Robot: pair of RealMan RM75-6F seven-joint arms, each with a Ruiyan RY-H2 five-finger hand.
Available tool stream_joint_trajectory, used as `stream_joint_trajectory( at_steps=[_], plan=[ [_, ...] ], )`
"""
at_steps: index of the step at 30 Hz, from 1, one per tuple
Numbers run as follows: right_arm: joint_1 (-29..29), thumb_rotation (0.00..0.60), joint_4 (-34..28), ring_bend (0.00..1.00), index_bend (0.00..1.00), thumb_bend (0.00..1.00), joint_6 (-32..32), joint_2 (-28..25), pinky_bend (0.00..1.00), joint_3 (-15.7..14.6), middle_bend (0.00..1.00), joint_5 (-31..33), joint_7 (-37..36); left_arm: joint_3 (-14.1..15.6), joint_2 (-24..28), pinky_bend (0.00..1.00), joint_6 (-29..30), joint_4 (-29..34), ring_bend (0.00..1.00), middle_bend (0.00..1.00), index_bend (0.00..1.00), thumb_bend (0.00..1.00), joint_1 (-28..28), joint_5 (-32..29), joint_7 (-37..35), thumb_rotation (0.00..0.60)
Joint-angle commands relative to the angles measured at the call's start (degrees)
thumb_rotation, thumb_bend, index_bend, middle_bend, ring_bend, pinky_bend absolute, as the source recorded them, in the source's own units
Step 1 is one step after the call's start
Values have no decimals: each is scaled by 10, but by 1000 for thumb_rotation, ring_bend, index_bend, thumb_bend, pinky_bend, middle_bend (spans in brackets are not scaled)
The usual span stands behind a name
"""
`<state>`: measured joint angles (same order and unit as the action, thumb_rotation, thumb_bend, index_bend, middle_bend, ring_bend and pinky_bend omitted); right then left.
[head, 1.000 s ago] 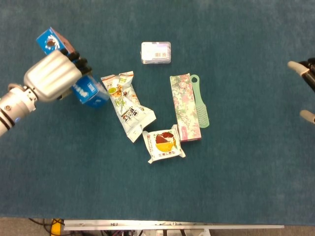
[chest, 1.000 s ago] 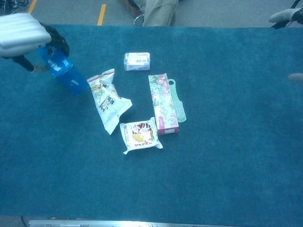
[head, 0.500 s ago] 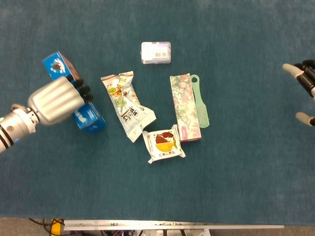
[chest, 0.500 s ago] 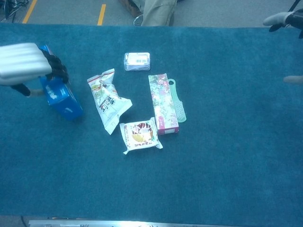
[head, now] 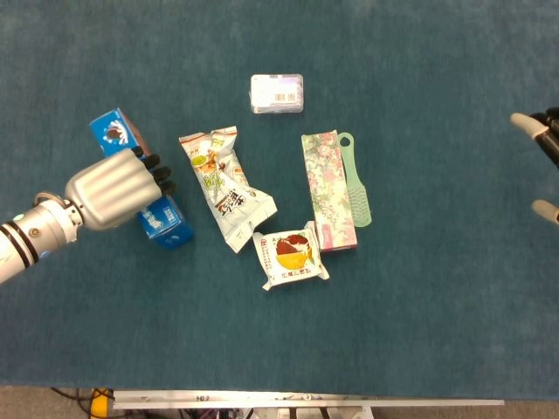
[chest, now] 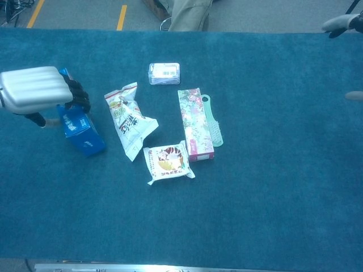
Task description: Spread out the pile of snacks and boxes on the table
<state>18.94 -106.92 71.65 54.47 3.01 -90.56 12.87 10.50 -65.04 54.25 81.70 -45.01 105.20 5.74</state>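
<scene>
Six items are spread across a surface (head: 419, 332) covered in dark teal carpet-like fabric, which fills nearly the whole head view. At the left, a blue box (head: 166, 223) is gripped by the left robot hand (head: 112, 188), a silver hand with dark fingers curled over the box's top; the box is seen lying long and tilted, with one end poking out above the hand and the other below it. In the chest view the same box (chest: 82, 133) is seen below the silver back of the hand, though it cannot be told whether it touches the fabric.

Just right of the box, a white snack bag (head: 224, 188) with green and brown print is laid diagonally. Touching its lower end, a small white snack packet (head: 291, 255) with a red and yellow picture is placed. Beside that, a long floral box (head: 327, 190) is laid upright in the frame, with a pale green comb (head: 356, 182) touching its right side. Well above these, a small wrapped white packet (head: 277, 92) sits alone.

At the far right edge, only a few pale fingertips of the right robot hand (head: 540, 166) are seen, spread apart and holding nothing.

Beyond the surface's far edge in the chest view, grey floor (chest: 85, 14) with yellow lines is visible. A metal rail (head: 306, 401) runs along the near edge.
</scene>
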Motion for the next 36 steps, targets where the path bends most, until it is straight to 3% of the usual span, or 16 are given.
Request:
stream_joint_trajectory(
  at_steps=[1, 5, 11, 18, 26, 36],
  plan=[
    [0, 600, 2, 184, 151, 0, 1, 0, 355, 0, 244, 0, -3, -6, 17, 405, -29, 30, 212, 152, 104, 360, -4, -28, 23, 600],
    [0, 600, 6, 184, 151, 0, 1, 0, 355, 1, 244, -1, -6, -17, 30, 334, -36, 55, 123, 59, 3, 358, -1, -46, 47, 600],
    [2, 600, 7, 184, 151, 0, 0, -1, 356, -1, 244, -8, -7, -33, 52, 281, -27, 86, 88, 31, 0, 358, 10, -76, 61, 600],
    [23, 600, 4, 184, 151, 0, -32, -4, 356, -1, 244, -23, 5, -65, 69, 277, 36, 102, 91, 36, 0, 358, 48, -119, 57, 600],
    [89, 600, -8, 184, 151, 0, -123, 8, 355, 5, 244, -40, 25, -89, 85, 277, 99, 126, 93, 50, 0, 358, 92, -155, 58, 600],
    [195, 600, -15, 167, 120, 0, -272, 49, 294, 24, 244, -14, 48, -90, 104, 278, 150, 156, 94, 66, 1, 358, 135, -145, 67, 600]
  ],
)
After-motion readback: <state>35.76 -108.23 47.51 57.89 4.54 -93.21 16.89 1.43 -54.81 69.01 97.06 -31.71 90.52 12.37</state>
